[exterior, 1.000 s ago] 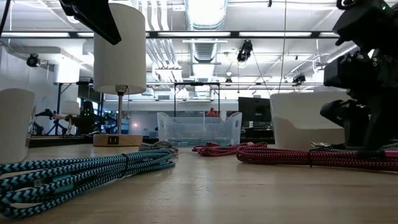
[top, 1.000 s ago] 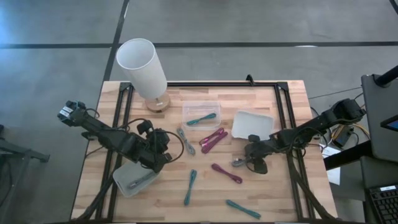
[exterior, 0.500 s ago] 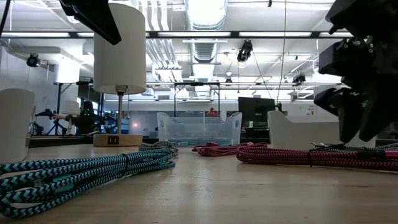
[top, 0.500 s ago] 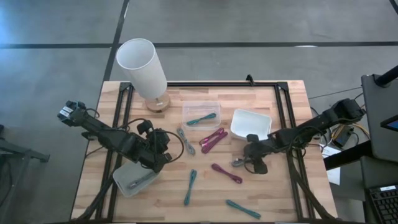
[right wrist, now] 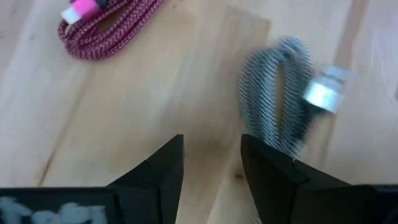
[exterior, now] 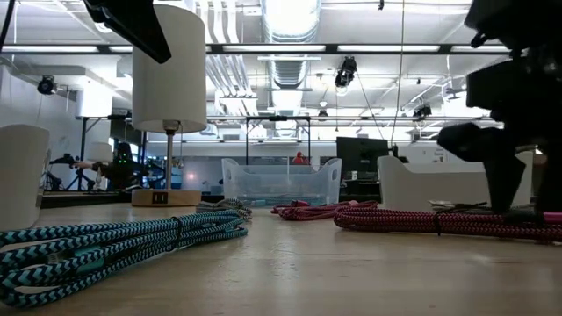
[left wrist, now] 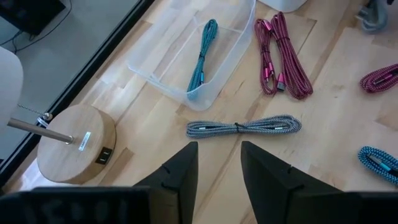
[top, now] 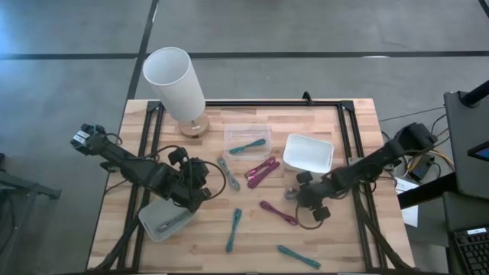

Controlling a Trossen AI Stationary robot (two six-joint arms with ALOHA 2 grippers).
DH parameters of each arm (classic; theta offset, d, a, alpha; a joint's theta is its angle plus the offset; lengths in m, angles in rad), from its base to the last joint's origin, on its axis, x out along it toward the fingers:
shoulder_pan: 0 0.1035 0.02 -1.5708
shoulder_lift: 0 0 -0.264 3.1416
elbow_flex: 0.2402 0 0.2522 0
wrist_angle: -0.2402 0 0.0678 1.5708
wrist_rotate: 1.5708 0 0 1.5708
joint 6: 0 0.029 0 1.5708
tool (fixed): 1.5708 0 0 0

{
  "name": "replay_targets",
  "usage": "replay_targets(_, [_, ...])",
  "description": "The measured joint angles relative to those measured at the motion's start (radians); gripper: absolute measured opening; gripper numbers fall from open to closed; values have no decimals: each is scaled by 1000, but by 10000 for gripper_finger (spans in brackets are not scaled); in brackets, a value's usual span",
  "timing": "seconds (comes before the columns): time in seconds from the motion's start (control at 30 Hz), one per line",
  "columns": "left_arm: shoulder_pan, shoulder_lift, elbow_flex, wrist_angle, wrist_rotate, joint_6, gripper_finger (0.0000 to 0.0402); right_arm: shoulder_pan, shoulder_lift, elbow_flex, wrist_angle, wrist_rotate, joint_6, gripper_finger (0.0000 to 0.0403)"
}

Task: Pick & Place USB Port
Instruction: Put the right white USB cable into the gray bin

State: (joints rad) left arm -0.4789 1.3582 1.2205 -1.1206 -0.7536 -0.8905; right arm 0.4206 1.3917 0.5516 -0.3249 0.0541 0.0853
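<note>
1. A lamp stands at the table's far left corner.
2. A clear bin right of it holds one cable.
3. A tray lies right of the bin.
4. The right gripper hovers just in front of the tray.
5. Another bin sits front left.

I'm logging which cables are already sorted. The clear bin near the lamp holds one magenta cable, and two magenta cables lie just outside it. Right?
Not quite. The cable in the clear bin is teal, not magenta, as the left wrist view shows. The rest holds: it is the only cable in there, near the lamp, and the two magenta cables lie just outside it.
</note>
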Motion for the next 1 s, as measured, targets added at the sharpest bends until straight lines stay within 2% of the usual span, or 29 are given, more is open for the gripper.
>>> replay_targets(0.27, [0,0,0,3,1,-2,128,6,136,176,-252,5,30,157])
replay_targets(0.4, [0,0,0,3,1,0,128,10,147,242,-298,80,-27,157])
replay_targets(0.5, [0,0,0,3,1,0,128,8,136,254,-326,158,-48,157])
replay_targets(0.6, [0,0,0,3,4,0,128,-14,129,250,-319,142,-49,157])
replay_targets(0.83, [0,0,0,3,5,-1,128,-42,207,238,-315,138,-61,157])
replay_targets(1.0, [0,0,0,5,12,-1,127,-41,246,242,-316,138,-89,133])
